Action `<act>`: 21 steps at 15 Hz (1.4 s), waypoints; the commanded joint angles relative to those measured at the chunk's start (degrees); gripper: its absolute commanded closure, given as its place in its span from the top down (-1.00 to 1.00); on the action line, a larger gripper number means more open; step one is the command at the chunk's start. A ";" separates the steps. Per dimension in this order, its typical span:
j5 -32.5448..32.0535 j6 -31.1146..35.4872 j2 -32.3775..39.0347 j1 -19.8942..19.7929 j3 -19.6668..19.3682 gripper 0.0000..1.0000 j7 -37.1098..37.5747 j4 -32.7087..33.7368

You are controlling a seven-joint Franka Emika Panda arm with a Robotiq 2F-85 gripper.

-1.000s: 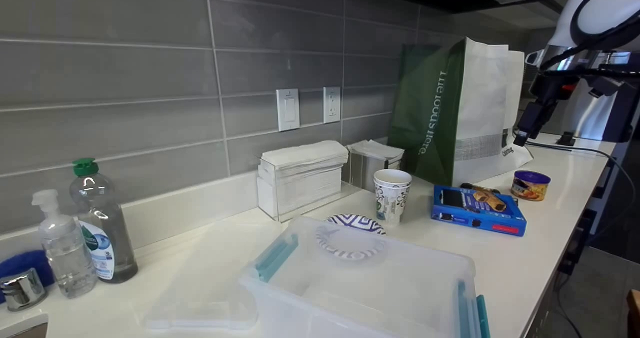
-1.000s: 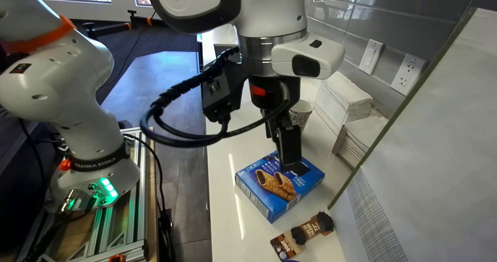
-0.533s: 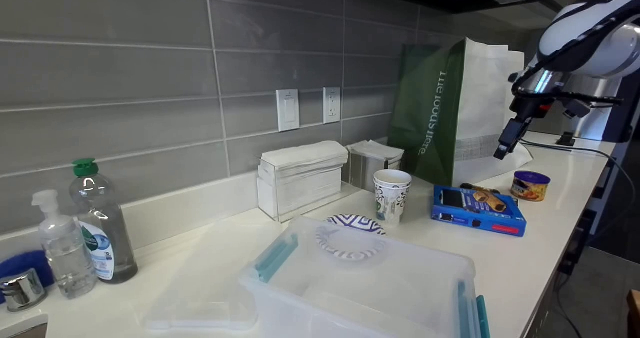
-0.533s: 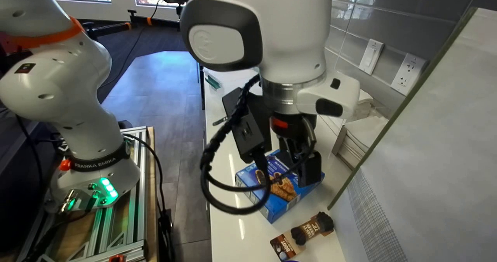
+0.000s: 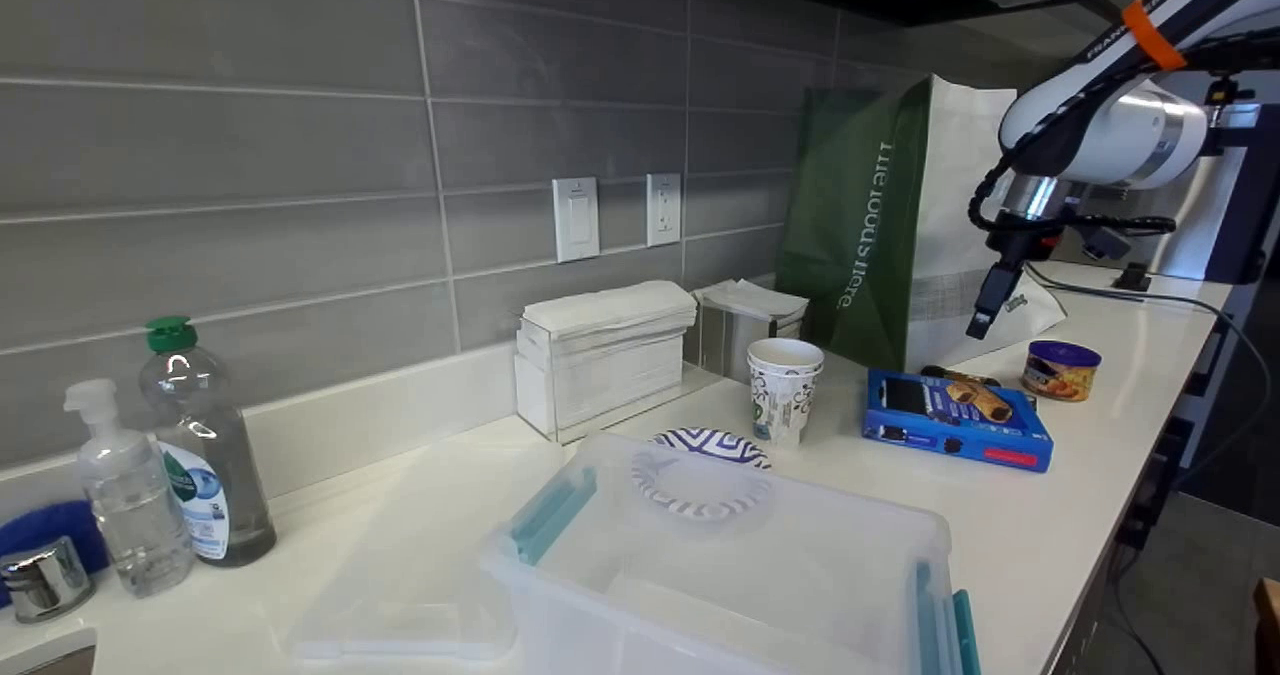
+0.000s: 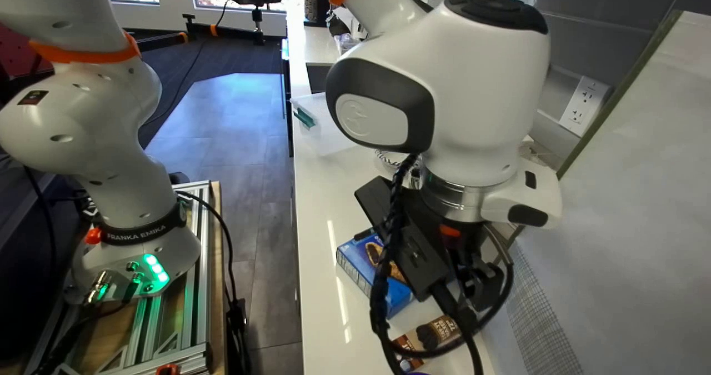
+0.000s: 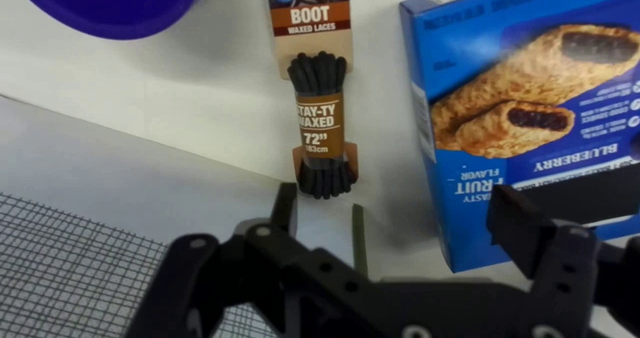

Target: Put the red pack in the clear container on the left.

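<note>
One bootlace pack (image 7: 322, 122), lying below the gripper (image 7: 393, 205); jaws apart.

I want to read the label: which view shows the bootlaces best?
The wrist view: bootlaces close up, bigger lettering legible. Both exterior views show them partly hidden, by the blue box or the robot's cable.

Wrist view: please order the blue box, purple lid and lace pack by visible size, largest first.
Blue box
Lace pack
Purple lid
The picture edge cuts all three; true sizes are unsure.

A white counter (image 5: 1030, 525) carries laces (image 7: 321, 125), box (image 5: 955, 420), container (image 5: 720, 575).
</note>
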 commanded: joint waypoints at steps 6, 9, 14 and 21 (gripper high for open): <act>3.65 -0.61 12.26 -10.13 7.35 -0.10 -4.42 7.67; 6.20 0.36 14.85 -12.55 10.30 -0.26 -6.08 8.99; 6.84 0.49 17.84 -14.80 13.60 0.07 -7.59 10.42; 3.90 0.99 14.33 -14.30 13.65 -0.94 -2.76 7.95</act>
